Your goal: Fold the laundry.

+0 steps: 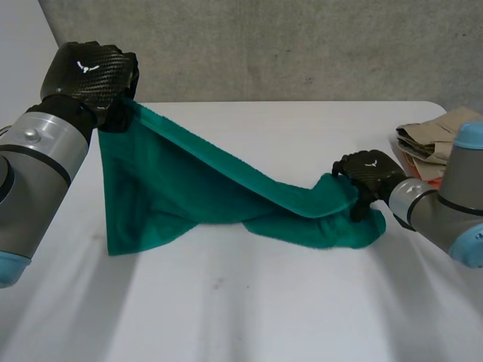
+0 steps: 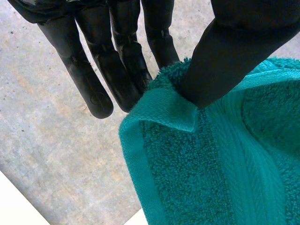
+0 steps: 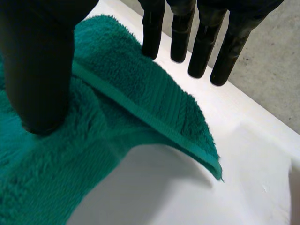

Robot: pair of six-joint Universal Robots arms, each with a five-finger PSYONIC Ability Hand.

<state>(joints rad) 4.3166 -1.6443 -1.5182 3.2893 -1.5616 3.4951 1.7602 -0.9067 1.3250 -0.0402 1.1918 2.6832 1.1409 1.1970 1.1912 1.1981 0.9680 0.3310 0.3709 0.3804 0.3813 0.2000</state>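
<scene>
A teal green towel (image 1: 173,188) stretches from high at the table's far left down to the right side of the table. My left hand (image 1: 87,72) is raised above the table and holds one towel corner. In the left wrist view the thumb (image 2: 225,61) pinches that corner (image 2: 168,108) against the fingers (image 2: 136,75). My right hand (image 1: 370,172) sits low at the towel's other end. There its fingers (image 3: 201,47) are straight and spread away from the thumb (image 3: 42,70). The thumb rests on the towel (image 3: 131,98), whose hemmed edge runs between thumb and fingers.
A pile of tan and orange laundry (image 1: 430,139) lies at the table's right edge, just behind my right arm. The white table (image 1: 264,302) spreads out in front of the towel. A grey wall stands behind the far edge.
</scene>
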